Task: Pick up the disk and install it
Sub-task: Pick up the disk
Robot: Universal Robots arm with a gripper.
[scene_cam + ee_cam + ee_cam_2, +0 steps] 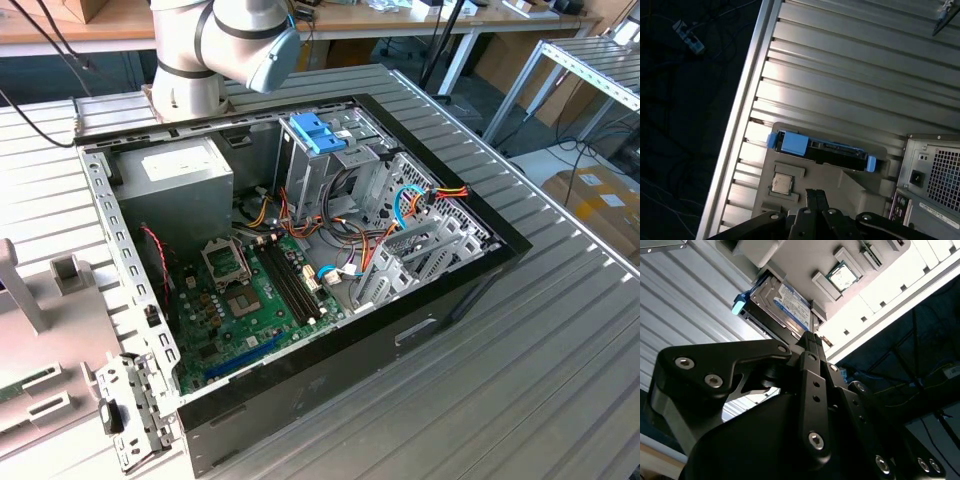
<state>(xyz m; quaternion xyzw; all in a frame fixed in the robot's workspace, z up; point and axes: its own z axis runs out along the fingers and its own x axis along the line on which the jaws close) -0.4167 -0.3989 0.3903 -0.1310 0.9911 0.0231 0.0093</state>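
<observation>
ribbed metal bench: disk on edge in its holder, gripper closed and empty near it

ribbed aluminium slats make up the table [520, 330], with desks and shelving behind it in the exterior view. an open computer case [330, 395] lies on its side on the slats. inside it are a green motherboard [255, 300], a grey power supply [185, 185] and a metal drive cage [310, 170] topped by a light-blue latch [318, 132], with coloured cables running between them. the arm [215, 50] stands at the far edge of the table, behind the case.

in the first wrist view a pale grey holder [830, 172] sits on the table just beside the back of the case. the disk [832, 149] stands on its long edge in a slot of this holder, with blue side pieces [792, 144] at both ends. in the second wrist view its white label with a blue strip faces the camera. a processor chip [782, 184] lies flat in a square recess of the same holder, near the disk.

the gripper [815, 194] has its two black fingers pressed together with nothing between them. its tips point toward the holder, near the disk and apart from it. the disk is not yet picked up.
</observation>
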